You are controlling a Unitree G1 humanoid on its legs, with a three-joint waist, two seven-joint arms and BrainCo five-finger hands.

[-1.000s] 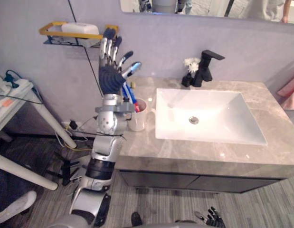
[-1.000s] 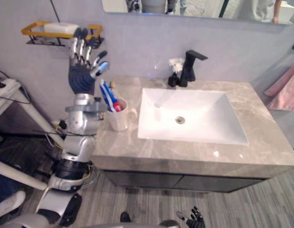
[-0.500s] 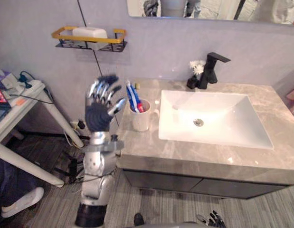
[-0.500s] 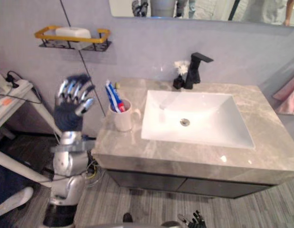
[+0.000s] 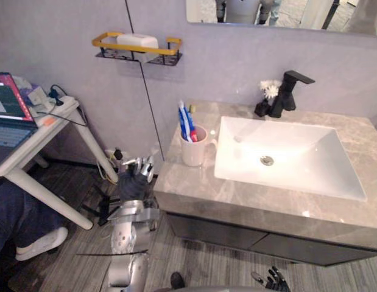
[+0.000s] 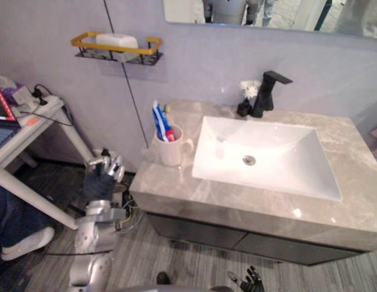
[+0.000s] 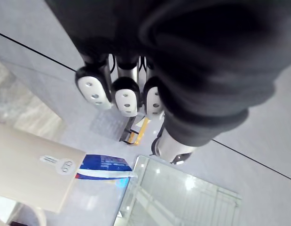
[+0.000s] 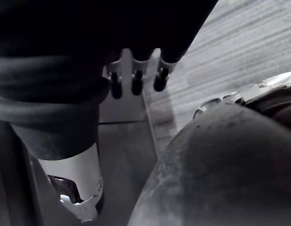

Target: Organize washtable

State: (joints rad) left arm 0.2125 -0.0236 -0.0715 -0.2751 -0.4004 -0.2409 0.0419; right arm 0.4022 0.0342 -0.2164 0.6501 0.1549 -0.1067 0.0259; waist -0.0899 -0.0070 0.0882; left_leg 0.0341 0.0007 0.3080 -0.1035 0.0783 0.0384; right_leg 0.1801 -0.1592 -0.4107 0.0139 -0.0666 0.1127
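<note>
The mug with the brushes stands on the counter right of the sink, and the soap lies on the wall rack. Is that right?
Not quite: the mug stands on the counter left of the sink, not right of it, as the left eye view shows. It does hold the brushes, and the soap lies on the wall rack.

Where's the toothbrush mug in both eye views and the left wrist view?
Left eye view: mug about at the centre, on counter beside basin.
Right eye view: mug left of centre, same spot.
Left wrist view: mug beyond the left hand.
Shared landmark: yellow wall shelf.
</note>
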